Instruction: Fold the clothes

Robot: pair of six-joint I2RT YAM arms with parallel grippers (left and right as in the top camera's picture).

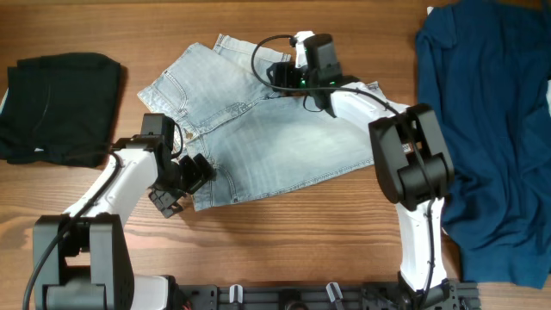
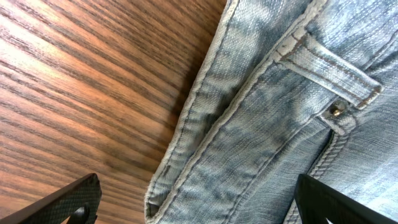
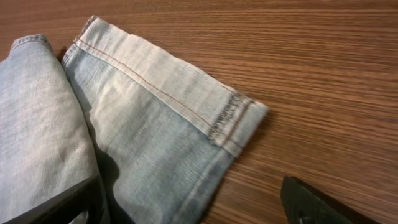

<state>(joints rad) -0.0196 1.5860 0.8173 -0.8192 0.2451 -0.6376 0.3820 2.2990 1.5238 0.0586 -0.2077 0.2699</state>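
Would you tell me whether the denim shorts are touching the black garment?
Apart. The overhead view shows a strip of bare table between the denim shorts and the black garment.

A wooden table [image 1: 284,250] with streaky brown grain fills the view. At 9 o'clock a black garment [image 1: 56,108] lies folded into a rough square, flat on the wood. At 3 o'clock a big dark-blue garment [image 1: 491,129] sprawls crumpled, reaching from the top edge almost to the bottom edge
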